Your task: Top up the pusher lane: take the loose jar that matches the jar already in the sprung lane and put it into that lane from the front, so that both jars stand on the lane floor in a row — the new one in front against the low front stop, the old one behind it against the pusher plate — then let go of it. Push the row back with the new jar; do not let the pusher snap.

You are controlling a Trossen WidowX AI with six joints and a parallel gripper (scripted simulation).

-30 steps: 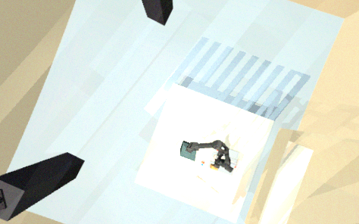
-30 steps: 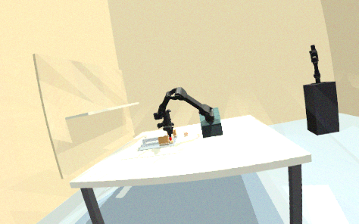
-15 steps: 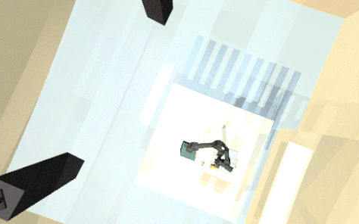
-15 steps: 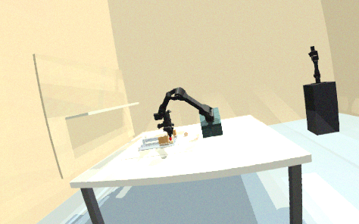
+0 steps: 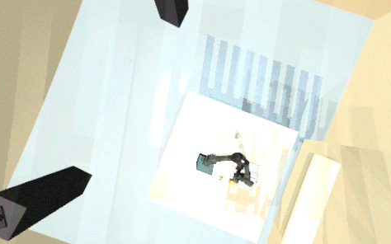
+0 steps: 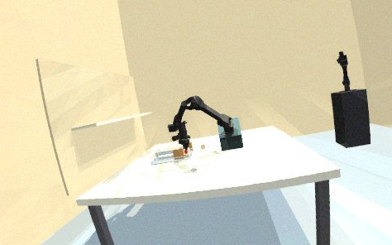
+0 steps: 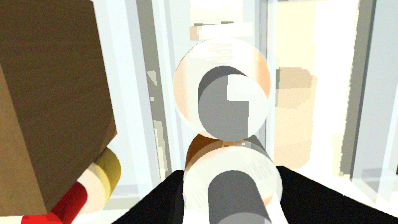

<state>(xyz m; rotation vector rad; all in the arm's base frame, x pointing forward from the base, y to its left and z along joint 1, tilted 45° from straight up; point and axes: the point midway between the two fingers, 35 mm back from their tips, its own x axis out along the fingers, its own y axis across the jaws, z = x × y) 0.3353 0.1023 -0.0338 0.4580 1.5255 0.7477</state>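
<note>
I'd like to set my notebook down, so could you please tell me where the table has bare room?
There seems to be bare room on the table along the edge nearest the exterior view, in front of the teal block. It is crowded under the gripper, where the jars, wooden block and lanes stand close together.
</note>
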